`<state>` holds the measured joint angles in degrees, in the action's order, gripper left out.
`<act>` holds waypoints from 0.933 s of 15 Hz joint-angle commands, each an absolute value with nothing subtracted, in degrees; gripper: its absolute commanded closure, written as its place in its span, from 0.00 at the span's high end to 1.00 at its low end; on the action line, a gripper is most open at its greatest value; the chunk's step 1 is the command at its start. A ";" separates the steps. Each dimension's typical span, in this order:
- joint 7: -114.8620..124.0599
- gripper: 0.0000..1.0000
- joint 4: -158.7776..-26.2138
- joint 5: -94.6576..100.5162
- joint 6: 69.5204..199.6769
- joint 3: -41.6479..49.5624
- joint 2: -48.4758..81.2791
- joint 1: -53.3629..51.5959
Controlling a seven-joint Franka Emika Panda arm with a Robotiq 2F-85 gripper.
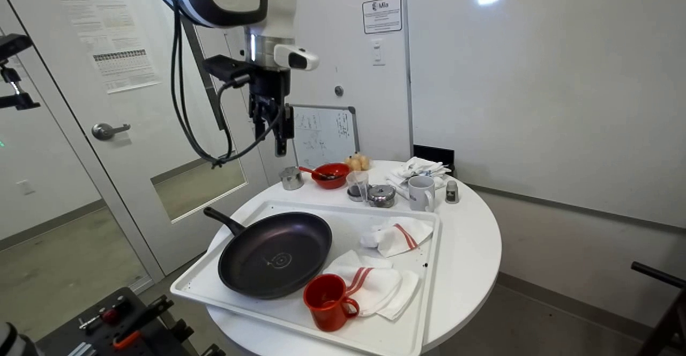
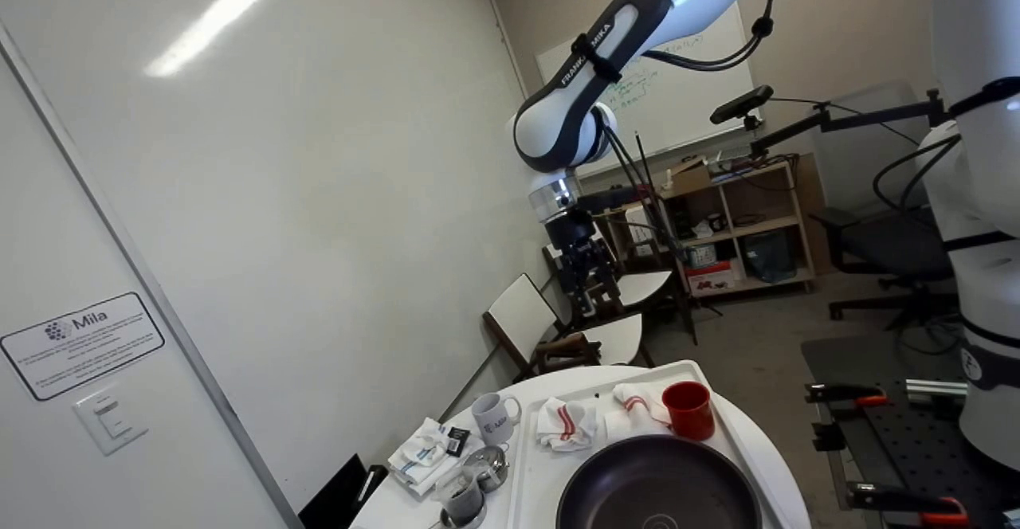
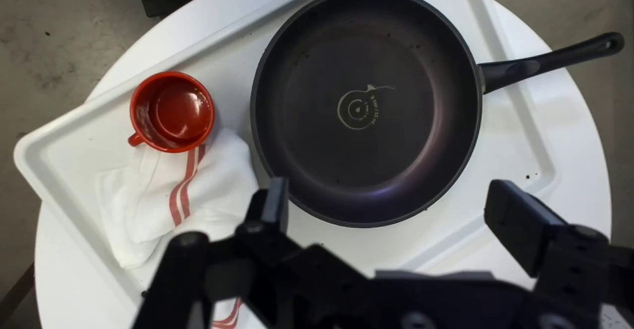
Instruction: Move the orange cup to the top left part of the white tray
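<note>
The orange cup (image 1: 326, 308) is a red-orange mug standing upright on the white tray (image 1: 348, 224), by the tray's edge, between the frying pan and a folded towel. It also shows in an exterior view (image 2: 688, 411) and in the wrist view (image 3: 173, 113), upper left, its inside empty and its handle toward the lower left. The tray fills much of the wrist view (image 3: 74, 150). My gripper (image 1: 273, 140) is open and empty, high above the table. In the wrist view its fingers (image 3: 389, 188) are wide apart, with the pan far below; the cup lies off to their left.
A black frying pan (image 1: 276, 254) covers much of the tray, its handle over the rim. Towels (image 1: 370, 286) lie beside the cup. Behind the tray stand a red bowl (image 1: 331, 176), a grey mug (image 1: 421, 192), a metal pot (image 1: 381, 196), a clear cup and a small whiteboard (image 1: 324, 136).
</note>
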<state>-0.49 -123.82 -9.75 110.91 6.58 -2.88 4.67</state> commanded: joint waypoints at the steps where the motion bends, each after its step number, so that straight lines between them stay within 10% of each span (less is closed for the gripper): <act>1: -0.68 1.00 -122.45 -15.16 113.48 7.89 2.15 6.57; 14: 2.90 1.00 -130.55 -15.26 124.82 9.27 7.27 9.61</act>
<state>1.23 -127.47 -16.18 122.28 9.01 8.02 9.49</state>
